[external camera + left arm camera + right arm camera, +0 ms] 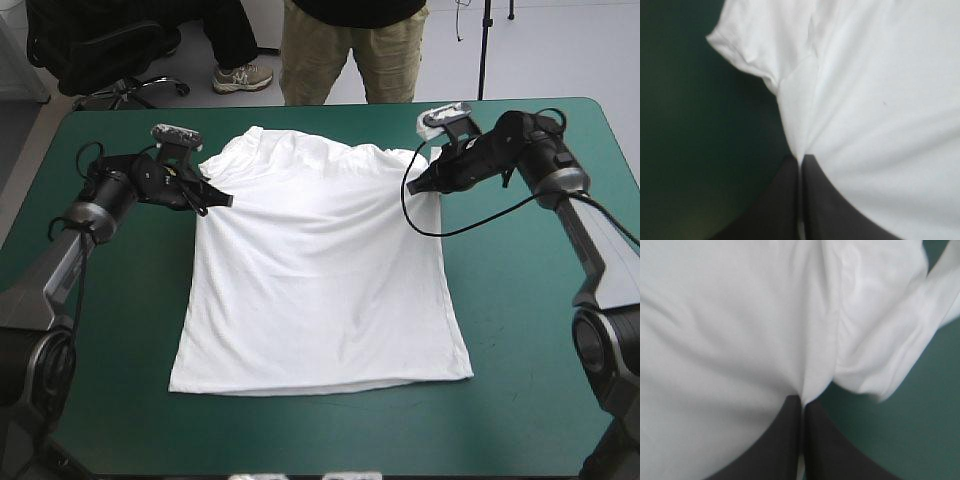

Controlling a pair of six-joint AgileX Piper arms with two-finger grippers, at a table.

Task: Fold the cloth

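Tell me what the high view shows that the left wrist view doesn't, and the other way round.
Only the high view: the whole T-shirt spread out, its upper part lifted, hem toward the table's near edge, and the right pincer at its other side. Only the left wrist view: close up, the left pincer shut on a pinch of fabric right by the sleeve. Both: the white T-shirt being lifted off the teal-green cover.

High view looks forward and down over the whole desk (520,400) — wrist views sit close behind the left tool (800,160) and right tool (802,400), sharing the T-shirt (320,270) sleeves.
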